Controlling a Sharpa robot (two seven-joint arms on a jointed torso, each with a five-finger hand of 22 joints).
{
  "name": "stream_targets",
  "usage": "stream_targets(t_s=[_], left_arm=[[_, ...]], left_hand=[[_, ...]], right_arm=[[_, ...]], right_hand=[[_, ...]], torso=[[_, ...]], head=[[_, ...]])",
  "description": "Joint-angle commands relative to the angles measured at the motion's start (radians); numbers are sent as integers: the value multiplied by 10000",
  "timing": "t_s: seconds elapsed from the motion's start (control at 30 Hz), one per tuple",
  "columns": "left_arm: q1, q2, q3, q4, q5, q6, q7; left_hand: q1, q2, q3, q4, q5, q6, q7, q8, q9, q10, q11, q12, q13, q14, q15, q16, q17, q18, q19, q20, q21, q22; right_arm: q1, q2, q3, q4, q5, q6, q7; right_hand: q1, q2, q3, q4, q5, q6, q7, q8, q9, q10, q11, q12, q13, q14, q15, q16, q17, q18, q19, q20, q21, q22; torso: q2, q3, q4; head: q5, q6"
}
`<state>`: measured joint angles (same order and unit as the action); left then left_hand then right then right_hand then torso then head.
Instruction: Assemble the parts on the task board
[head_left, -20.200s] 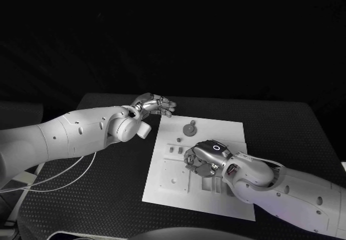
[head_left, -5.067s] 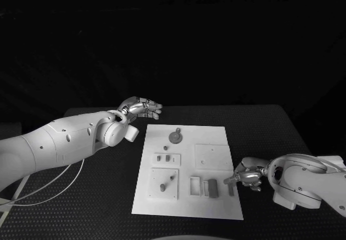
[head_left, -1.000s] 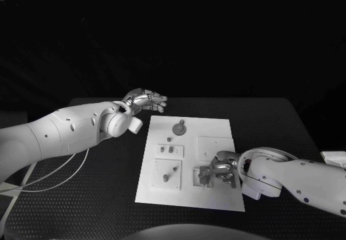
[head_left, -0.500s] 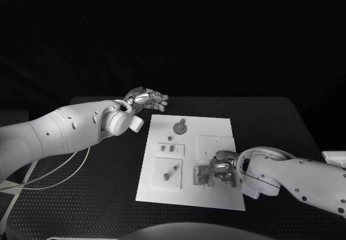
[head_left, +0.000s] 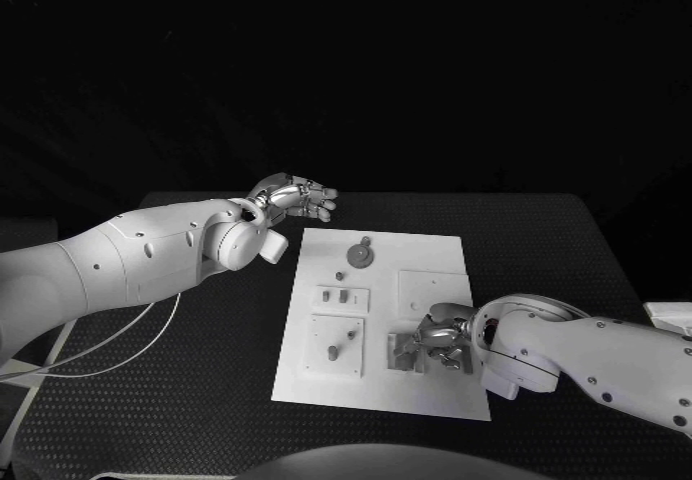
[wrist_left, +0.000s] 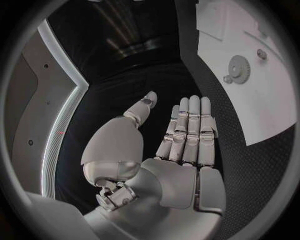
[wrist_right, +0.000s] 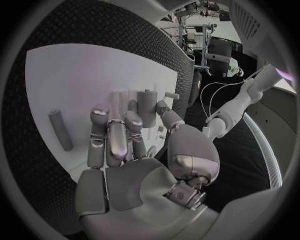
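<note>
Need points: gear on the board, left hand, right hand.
gear (head_left: 358, 257), head view, on its round face, at the board's far end.
left hand (wrist_left: 187, 135), left wrist view, on the straightened fingers.
right hand (head_left: 440, 340), head view, on the back of the hand, over the board's near right part.

One task board (head_left: 433, 255), two hands (head_left: 296, 198) (head_left: 437, 338)

A black table (head_left: 173, 400) with a finely textured top is seen. A thin pale cable (head_left: 108, 345) is looped over its left part, near the table's left edge.
</note>
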<state>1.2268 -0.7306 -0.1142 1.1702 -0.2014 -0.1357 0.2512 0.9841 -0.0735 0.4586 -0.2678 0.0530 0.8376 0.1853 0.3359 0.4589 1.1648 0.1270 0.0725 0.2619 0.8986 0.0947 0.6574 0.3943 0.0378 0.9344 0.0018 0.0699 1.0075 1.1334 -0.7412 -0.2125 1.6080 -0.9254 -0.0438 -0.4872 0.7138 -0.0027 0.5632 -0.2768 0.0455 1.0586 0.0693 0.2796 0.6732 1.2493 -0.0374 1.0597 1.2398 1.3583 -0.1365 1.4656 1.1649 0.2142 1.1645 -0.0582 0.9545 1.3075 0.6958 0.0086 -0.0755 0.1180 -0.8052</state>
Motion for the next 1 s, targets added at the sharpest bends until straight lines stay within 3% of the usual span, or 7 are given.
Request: stream_targets(t_s=[0.03, 0.3, 0.6, 0.73, 1.0], left_arm=[[10, 15, 8, 22, 49, 130, 73], [10, 13, 8, 23, 49, 136, 71], [10, 17, 8, 21, 49, 142, 65], [10, 15, 8, 19, 49, 148, 59], [10, 19, 8, 19, 49, 149, 58]], left_hand=[[-85, -1, -3, 71, -16, -83, -12, 41, -14, -1, -34, -8, -9, -10, 71, -34, 16, -15, -52, 5, 3, -15], [-87, -2, -2, 73, -16, -84, -12, 42, -16, -3, -34, -9, -10, -10, 71, -40, 23, -14, -54, 5, 3, -16], [-88, -2, 0, 76, -16, -86, -11, 44, -19, -4, -33, -9, -11, -10, 71, -45, 31, -14, -56, 5, 4, -17], [-90, -2, 0, 77, -16, -87, -11, 44, -20, -5, -33, -9, -12, -10, 72, -48, 35, -14, -57, 6, 4, -17], [-92, -3, 0, 80, -16, -88, -11, 45, -22, -6, -32, -9, -13, -10, 72, -52, 41, -14, -58, 6, 4, -18]], right_arm=[[-32, 30, -9, 0, 51, 229, 124], [-45, 66, -9, -86, -67, 46, 165], [-63, 167, -10, -161, -113, 143, 165], [-71, 169, -11, -178, -171, 139, 110], [-72, 151, -12, -200, -322, 180, 83]], right_hand=[[-81, 46, 43, 16, 44, 72, 18, 15, 4, 37, -21, 26, -3, 34, -51, 45, -12, 476, -6, -30, 8, 158], [-144, -48, 58, 21, 44, 49, 29, -20, -7, -31, -11, -39, -38, -9, -46, 29, -64, 476, -21, -31, -5, 157], [-291, -343, 102, 97, 44, -18, 60, -101, -26, -232, 18, -261, -169, -127, -25, -22, -212, 476, -49, -24, -45, 147], [-420, -679, 165, 251, 43, -128, 100, -193, -47, -327, 57, -305, -184, -266, 4, -87, -382, 476, -86, -8, -91, 137], [-563, -1582, 481, 807, 38, -325, 174, -340, -53, -511, 137, -332, -184, -455, 72, -144, -559, 476, -125, 14, -150, 140]], torso=[[2, 4, 0], [4, 8, -3], [6, 15, -1], [8, 13, -1], [4, 11, -6]], head=[[4, 11], [21, 6], [38, -1], [47, -8], [58, -16]])
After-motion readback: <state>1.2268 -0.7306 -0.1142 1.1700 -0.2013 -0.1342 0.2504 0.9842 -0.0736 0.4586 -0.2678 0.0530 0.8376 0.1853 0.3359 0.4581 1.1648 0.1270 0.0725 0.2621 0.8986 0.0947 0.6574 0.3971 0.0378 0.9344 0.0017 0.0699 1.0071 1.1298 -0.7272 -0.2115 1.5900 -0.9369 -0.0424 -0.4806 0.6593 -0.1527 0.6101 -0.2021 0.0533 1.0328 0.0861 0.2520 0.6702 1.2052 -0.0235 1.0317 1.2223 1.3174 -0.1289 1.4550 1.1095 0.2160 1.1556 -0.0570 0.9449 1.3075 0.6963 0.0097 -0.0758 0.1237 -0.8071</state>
